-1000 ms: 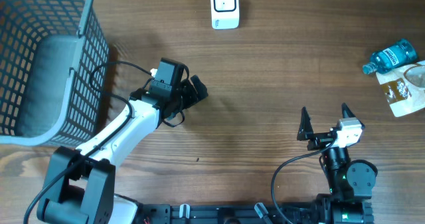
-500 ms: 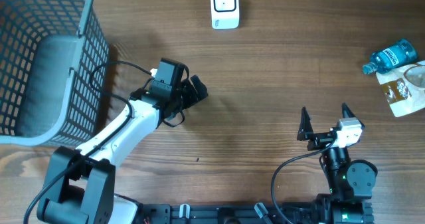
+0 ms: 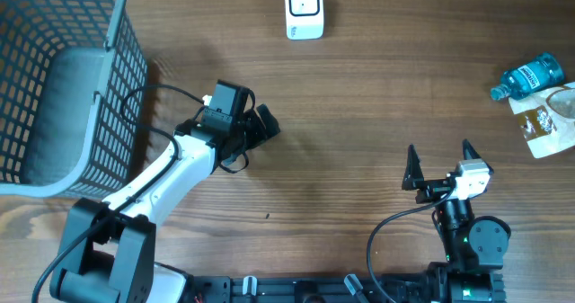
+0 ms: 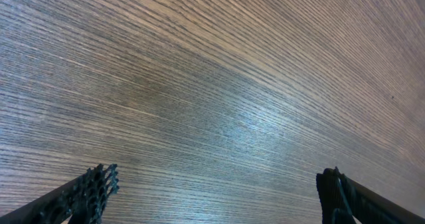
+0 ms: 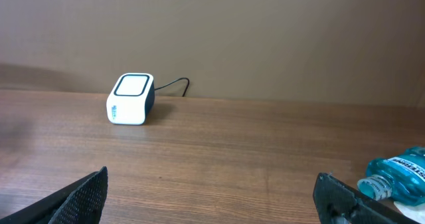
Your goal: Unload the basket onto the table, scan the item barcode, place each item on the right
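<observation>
Both the left gripper point(image 4: 216, 187) and the right gripper point(image 3: 439, 155) stood spread and empty; the blue bottle point(image 3: 530, 75) lay at the far right beside a tan pouch point(image 3: 550, 123), well apart from the white scanner point(image 3: 304, 8), so a careless grab could roll it away or catch the pouch.

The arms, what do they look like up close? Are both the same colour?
Not quite. The left arm has a long white link between black joints. The right arm is mostly round black joints with a green light and a pale box at the wrist. Black cables loop off both. Both end in two black fingers.
</observation>
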Tool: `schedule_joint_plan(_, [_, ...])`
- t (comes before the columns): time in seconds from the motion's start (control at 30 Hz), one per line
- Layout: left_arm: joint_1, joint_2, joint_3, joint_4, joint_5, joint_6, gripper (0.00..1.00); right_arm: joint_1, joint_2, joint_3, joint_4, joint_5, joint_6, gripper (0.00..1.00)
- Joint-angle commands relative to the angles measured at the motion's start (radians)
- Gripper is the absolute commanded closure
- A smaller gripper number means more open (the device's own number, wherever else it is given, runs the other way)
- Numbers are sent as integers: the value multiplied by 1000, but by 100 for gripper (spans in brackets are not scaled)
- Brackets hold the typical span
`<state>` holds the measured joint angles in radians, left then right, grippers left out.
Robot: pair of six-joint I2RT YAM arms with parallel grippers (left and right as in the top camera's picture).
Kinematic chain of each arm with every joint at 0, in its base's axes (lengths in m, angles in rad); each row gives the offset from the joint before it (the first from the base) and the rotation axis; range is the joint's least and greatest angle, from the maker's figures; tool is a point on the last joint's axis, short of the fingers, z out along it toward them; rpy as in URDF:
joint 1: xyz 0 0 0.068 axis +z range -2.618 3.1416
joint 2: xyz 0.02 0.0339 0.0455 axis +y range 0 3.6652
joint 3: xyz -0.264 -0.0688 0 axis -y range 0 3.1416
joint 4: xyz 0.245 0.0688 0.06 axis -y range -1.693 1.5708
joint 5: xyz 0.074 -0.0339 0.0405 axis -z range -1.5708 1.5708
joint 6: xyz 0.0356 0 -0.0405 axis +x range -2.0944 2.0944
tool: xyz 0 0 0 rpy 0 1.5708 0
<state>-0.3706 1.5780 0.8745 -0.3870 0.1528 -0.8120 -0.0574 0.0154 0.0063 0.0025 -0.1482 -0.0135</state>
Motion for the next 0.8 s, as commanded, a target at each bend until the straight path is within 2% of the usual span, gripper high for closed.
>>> schedule_joint_plan(0.0, [0,-23,-30,-11,-24,138,0,4,-12,-1,5,6,-10,0])
schedule_joint_plan(0.03, [-3,-42,-62,-11,-23,232,0,4,-12,-1,5,6,-10,0])
schedule_joint_plan(0.07, [-3,-65,-87,-11,-23,264,0,4,-12,-1,5,6,-10,0])
schedule_joint_plan(0.23, [-1,-391,-322,39,-35,329,0,4,-12,-1,5,6,-10,0])
schedule_joint_plan(0.33, [41,-726,-550,178,-36,417,0,4,-12,-1,5,6,-10,0])
schedule_joint_plan(0.47, [146,-1176,-737,192,-35,417,0,4,-12,-1,5,6,-10,0])
schedule_joint_plan(0.53, [168,-1363,-786,190,-35,460,0,4,-12,-1,5,6,-10,0])
schedule_joint_plan(0.63, [175,-1483,-809,190,-37,520,0,4,-12,-1,5,6,-10,0])
schedule_joint_plan(0.77, [240,-1575,-816,196,-65,521,0,4,-12,-1,5,6,-10,0])
